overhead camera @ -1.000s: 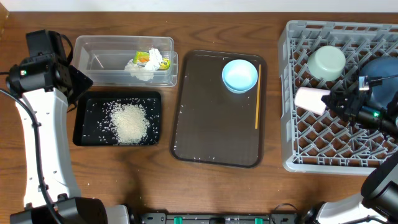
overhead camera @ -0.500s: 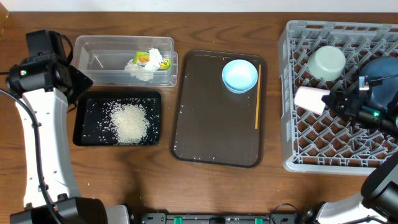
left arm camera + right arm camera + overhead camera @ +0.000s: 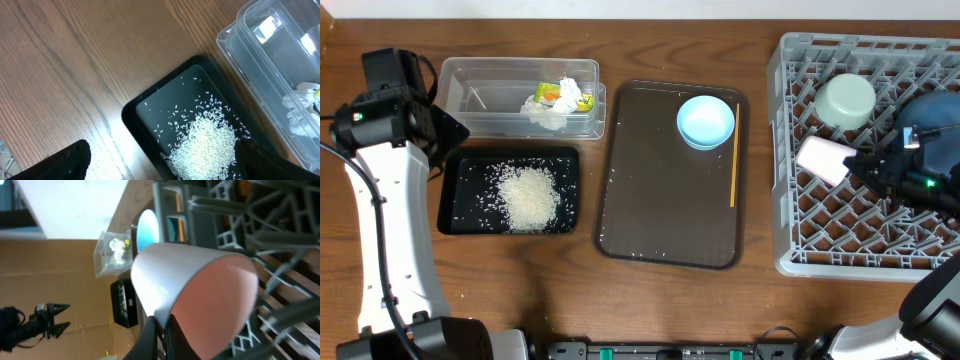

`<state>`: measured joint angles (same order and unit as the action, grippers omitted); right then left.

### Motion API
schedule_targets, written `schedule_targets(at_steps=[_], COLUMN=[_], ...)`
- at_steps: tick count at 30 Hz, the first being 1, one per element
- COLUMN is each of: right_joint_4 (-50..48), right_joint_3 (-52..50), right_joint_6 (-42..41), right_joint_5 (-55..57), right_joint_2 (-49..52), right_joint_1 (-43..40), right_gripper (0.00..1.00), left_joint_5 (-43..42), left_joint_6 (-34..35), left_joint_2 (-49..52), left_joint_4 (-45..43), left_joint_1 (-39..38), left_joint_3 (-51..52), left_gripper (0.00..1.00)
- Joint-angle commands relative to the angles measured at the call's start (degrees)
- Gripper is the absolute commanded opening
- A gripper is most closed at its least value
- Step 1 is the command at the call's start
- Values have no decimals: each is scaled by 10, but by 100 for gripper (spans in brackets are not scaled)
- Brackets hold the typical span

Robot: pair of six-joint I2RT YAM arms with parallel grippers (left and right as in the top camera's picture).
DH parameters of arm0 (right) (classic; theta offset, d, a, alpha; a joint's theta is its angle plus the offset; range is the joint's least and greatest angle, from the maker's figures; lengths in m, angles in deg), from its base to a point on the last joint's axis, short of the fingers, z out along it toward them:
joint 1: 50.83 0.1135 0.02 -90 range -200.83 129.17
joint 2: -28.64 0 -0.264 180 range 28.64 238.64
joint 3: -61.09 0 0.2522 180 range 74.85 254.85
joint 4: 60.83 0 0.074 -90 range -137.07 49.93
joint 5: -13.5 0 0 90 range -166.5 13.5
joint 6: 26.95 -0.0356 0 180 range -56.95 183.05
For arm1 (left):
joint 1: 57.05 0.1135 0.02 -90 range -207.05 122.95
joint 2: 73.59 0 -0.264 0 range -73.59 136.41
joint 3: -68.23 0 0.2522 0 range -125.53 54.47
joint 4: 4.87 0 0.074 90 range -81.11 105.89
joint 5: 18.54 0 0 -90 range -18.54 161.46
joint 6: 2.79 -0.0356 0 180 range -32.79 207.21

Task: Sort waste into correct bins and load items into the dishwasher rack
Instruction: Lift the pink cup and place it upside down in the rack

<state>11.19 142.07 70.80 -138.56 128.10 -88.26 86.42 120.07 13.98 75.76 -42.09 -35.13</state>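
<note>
Pink plastic cup (image 3: 825, 158) lies on its side in the large grey lattice dishwasher rack (image 3: 840, 265), at the right of the wooden table (image 3: 540, 295), its mouth turned to the right. We see the right pincer (image 3: 161, 325) clenched on the rim of the pink plastic cup, one finger inside the mouth and one outside. Just beyond the cup, on the far side of the rack, sits a mint-green bowl (image 3: 846, 101), and a large dark blue bowl (image 3: 932, 118) stands to its right, partly behind the right arm.

On the dark brown serving tray (image 3: 660, 220) in the middle we find a small light blue bowl (image 3: 706, 121) at the far right corner and a thin orange stick (image 3: 734, 160) along the right edge, just beside the bowl. A few stray white grains dot this tray's near edge.

At the left, the clear rectangular plastic tub (image 3: 480, 95) holds crumpled white tissue (image 3: 548, 112) and a small yellow-green wrapper (image 3: 565, 95) at its right end. Near of it, the shallow black rectangular tray (image 3: 460, 190) carries a heap of loose white rice grains (image 3: 528, 197).

The left pincer (image 3: 162, 147) hangs released above the black tray, jaws wide apart, gripping nothing.
</note>
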Motion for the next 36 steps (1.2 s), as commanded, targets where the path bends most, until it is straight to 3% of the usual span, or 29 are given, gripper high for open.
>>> schedule_targets(at_steps=[1, 6, 17, 27, 33, 36], right_joint_4=[12, 20, 24, 40, 31, 3], right_joint_3=[-7, -5, -5, -5, -5, -5], right_joint_6=[-26, -31, -168, -182, -175, -176], right_joint_5=[171, 187, 381, 370, 307, 303], right_joint_2=[9, -16, -161, -283, -335, -348], right_joint_1=[-12, -24, -28, -7, 78, 163], right_gripper=[1, 1, 10, 9, 11, 22], left_joint_5=[3, 3, 3, 3, 3, 3], left_joint_6=[4, 4, 5, 4, 5, 4], left_joint_2=[1, 1, 1, 1, 1, 1], left_joint_4=[2, 2, 2, 2, 2, 2], left_joint_1=[2, 2, 2, 2, 2, 2], left_joint_3=[-2, -2, -2, -2, -2, -2], left_gripper=[94, 94, 94, 94, 94, 94])
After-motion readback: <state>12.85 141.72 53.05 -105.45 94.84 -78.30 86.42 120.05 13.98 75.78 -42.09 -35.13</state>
